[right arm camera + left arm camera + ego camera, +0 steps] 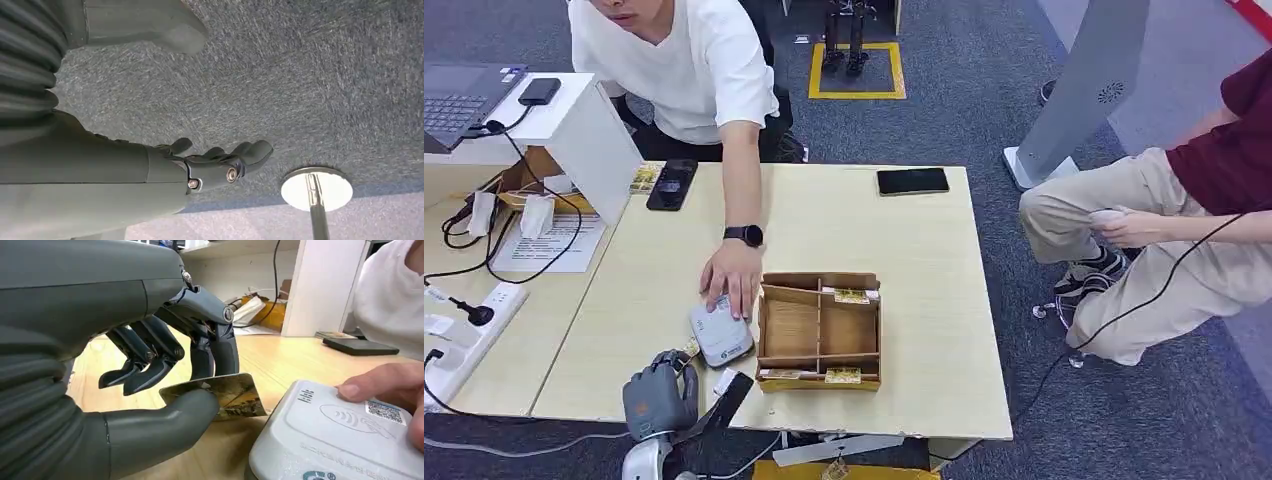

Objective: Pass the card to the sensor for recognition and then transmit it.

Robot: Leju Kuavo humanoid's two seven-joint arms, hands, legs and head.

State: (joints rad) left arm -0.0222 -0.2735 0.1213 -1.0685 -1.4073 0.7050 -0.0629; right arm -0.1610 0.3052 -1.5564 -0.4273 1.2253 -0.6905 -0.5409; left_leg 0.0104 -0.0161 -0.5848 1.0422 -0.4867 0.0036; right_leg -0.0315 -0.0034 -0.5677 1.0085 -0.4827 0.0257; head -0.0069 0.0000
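The main risk, I think: the card is held only at one edge, between the thumb and the darker fingers of the left hand, so it can slip or turn when it comes over the sensor. If the card edge hits the side of the sensor instead of passing above it, the pinch may lose it, or the sensor is pushed along the table. A person's hand rests on the far end of the sensor (it seems to steady it), so the robot fingers can also bump into this hand when they approach. A card held too tilted or too far from the wave mark may not be read, in my judgement.

The left hand is mostly closed: thumb under the card, two fingers pressing from above, other fingers curled in w/o touching anything. In the head view this hand is at the near table edge, just beside the sensor, and the card is near the sensor's corner but not yet over its top.

The right hand hangs over the carpet floor, fingers loosely apart, holding nothing.

Beside the sensor stands a wooden tray with compartments
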